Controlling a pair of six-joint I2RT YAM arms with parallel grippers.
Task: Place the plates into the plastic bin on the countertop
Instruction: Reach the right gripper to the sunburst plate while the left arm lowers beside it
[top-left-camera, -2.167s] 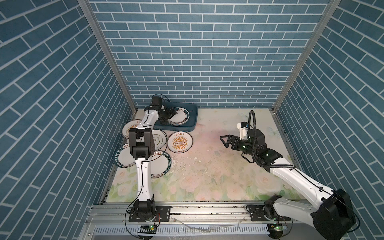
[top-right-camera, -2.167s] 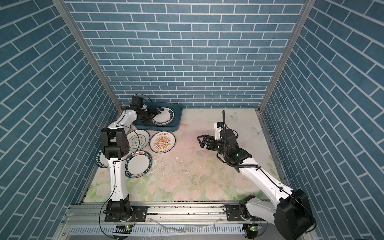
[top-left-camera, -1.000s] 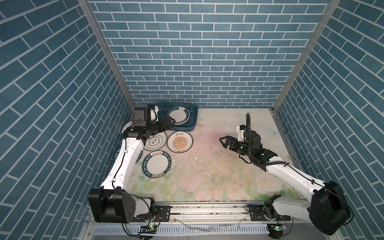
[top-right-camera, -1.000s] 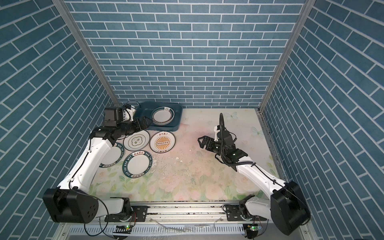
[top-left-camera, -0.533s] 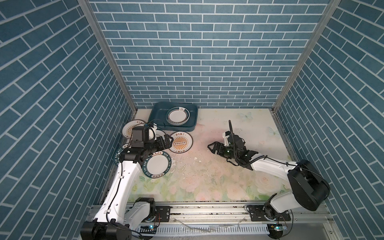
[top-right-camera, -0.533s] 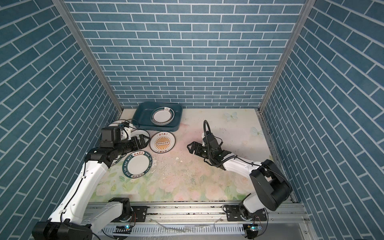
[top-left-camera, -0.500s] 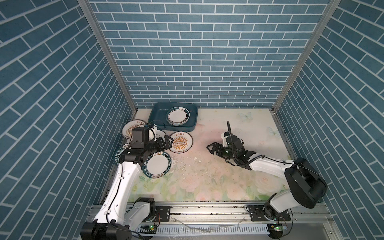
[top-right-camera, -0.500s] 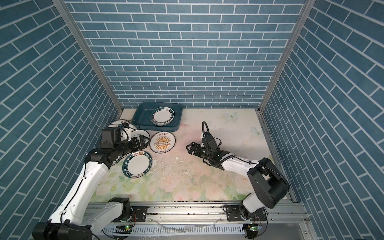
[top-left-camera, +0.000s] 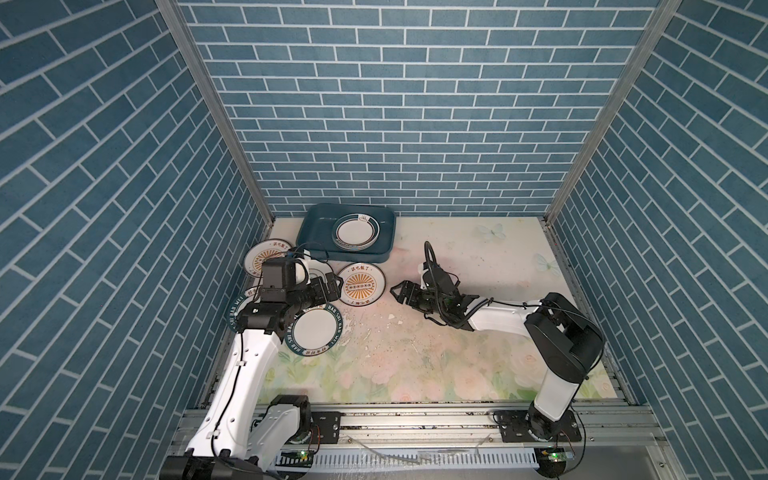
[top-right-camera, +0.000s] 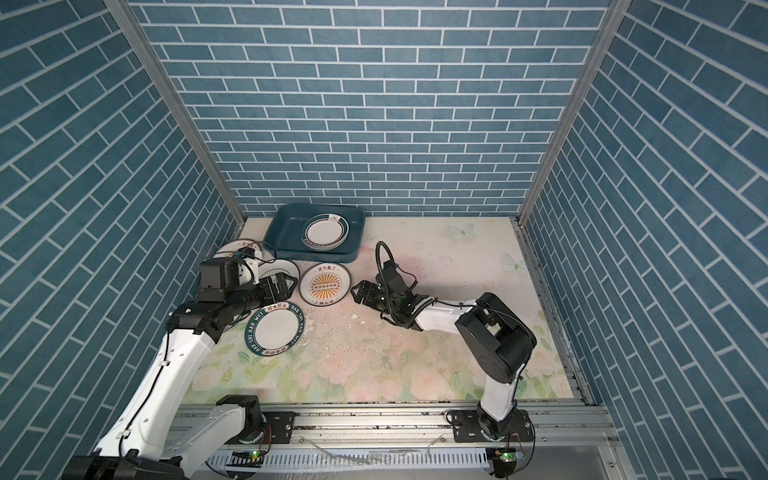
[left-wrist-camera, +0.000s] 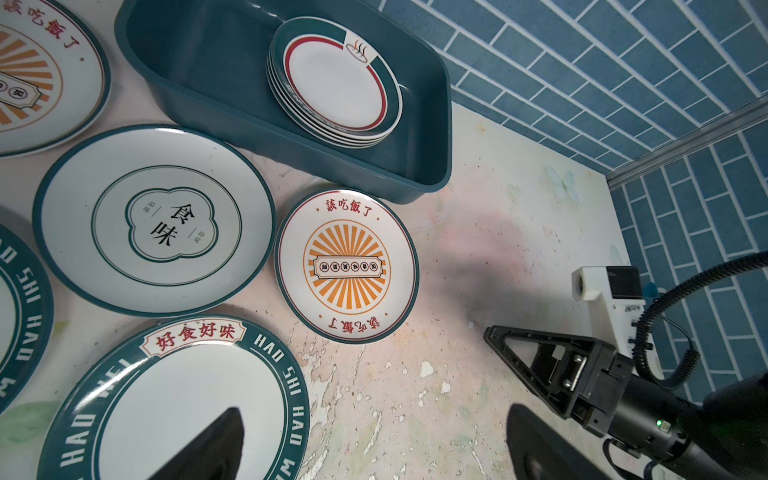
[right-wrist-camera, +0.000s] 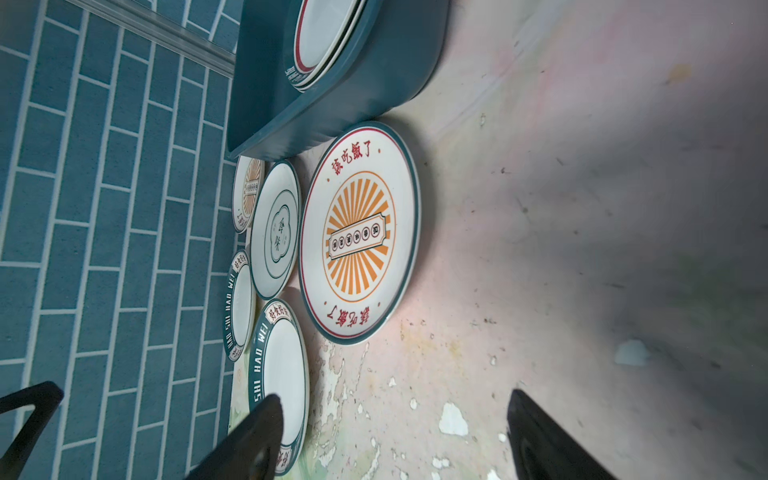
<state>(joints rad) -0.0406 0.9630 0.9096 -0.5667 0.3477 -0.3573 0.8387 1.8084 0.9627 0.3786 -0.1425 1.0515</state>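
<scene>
Left wrist: plate (left-wrist-camera: 347, 266) beside bin (left-wrist-camera: 216, 62)

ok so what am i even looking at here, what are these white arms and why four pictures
These are two white robot arms bolted to a rail at the front of a flowered table. Two pictures look down from above, almost identical; the other two come from cameras on each arm's wrist. A blue bin at the back holds a small stack of plates. Five more plates lie on the table near it, such as the orange sunburst plate. The left hand and right hand are both open, holding nothing.
</scene>
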